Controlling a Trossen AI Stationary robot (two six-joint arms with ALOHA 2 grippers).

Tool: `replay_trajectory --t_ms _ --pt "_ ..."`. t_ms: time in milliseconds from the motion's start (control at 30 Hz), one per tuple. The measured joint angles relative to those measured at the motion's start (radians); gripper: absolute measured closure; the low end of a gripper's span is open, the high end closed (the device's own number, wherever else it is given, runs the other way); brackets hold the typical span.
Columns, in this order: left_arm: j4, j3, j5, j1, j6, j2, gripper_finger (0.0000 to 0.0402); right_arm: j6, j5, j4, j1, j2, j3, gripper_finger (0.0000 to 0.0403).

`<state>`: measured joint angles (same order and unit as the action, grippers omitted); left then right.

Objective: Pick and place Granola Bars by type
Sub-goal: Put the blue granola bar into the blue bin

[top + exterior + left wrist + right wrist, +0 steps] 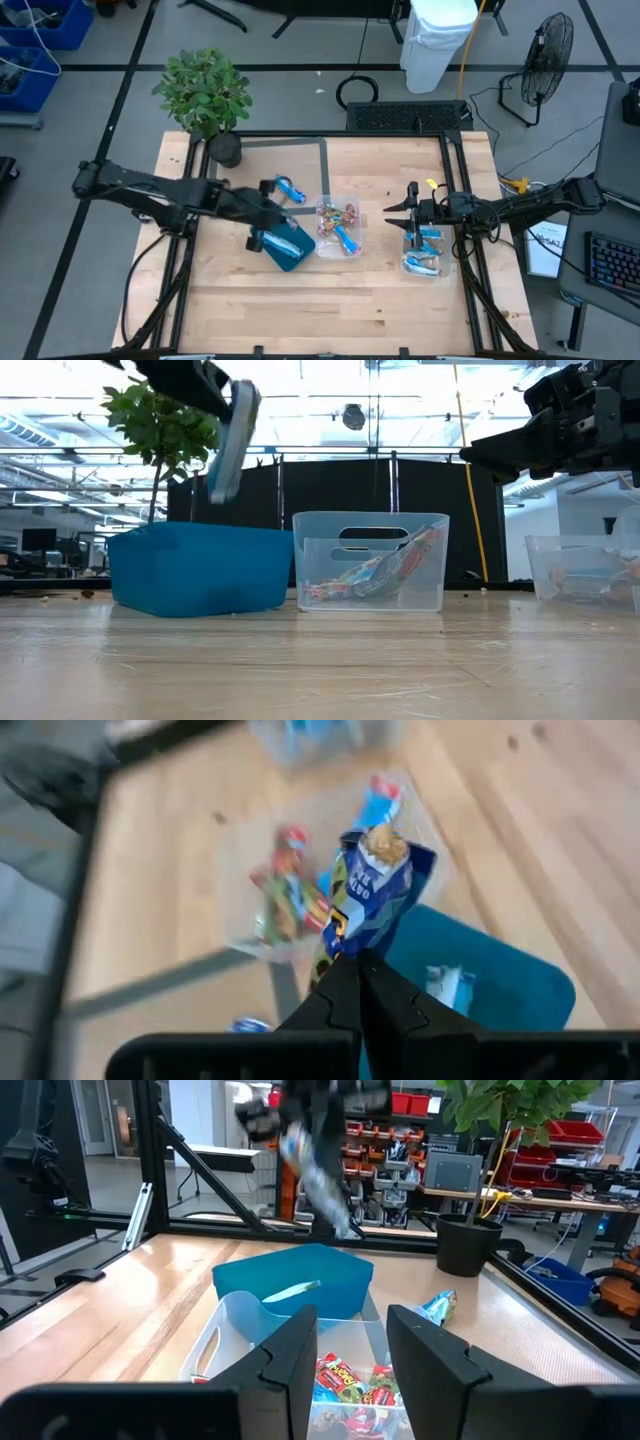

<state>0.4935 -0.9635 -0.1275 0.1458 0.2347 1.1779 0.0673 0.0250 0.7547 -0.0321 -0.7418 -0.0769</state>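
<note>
Closed on a dark blue bar (372,885), our left gripper (358,970) hangs above the teal tray (285,247); we should carry it clear — release low; right gripper (411,212) waits, parted, above its tub (424,262).

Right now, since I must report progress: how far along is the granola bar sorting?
Done: bars lie in the right clear tub and the teal tray. In hand: the left end effector grips a dark blue bar above the tray. Left: mixed bars in the middle tub.

Tray (290,250) left of middle tub (338,228), second tub (425,252) at right, plant (205,95) behind tray, loose bar (288,190) between them.
</note>
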Motion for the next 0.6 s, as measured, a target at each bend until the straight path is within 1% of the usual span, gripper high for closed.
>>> replay_trajectory --t_ms 67,200,333,400,467,600 --pt "-0.023 0.002 -0.014 0.002 0.015 -0.051 0.0400 0.000 0.000 -0.001 0.000 0.000 0.000 0.0289" --pt "-0.203 0.059 -0.032 -0.001 0.007 -0.161 0.0400 0.001 0.000 -0.001 0.000 0.000 0.000 0.0289" --pt "-0.402 0.158 -0.040 -0.001 0.014 -0.261 0.0401 0.004 0.000 0.000 0.000 0.000 0.000 0.0289" --pt "-0.476 0.214 -0.054 -0.005 -0.014 -0.314 0.0401 0.003 0.000 0.000 0.000 0.000 0.000 0.0289" --pt "-0.504 0.273 -0.091 -0.014 -0.055 -0.368 0.0401 0.002 0.000 0.000 0.000 0.000 0.000 0.0289" --pt "-0.481 0.379 -0.224 -0.043 -0.170 -0.466 0.0401 0.001 0.000 0.003 0.000 0.000 0.000 0.0289"
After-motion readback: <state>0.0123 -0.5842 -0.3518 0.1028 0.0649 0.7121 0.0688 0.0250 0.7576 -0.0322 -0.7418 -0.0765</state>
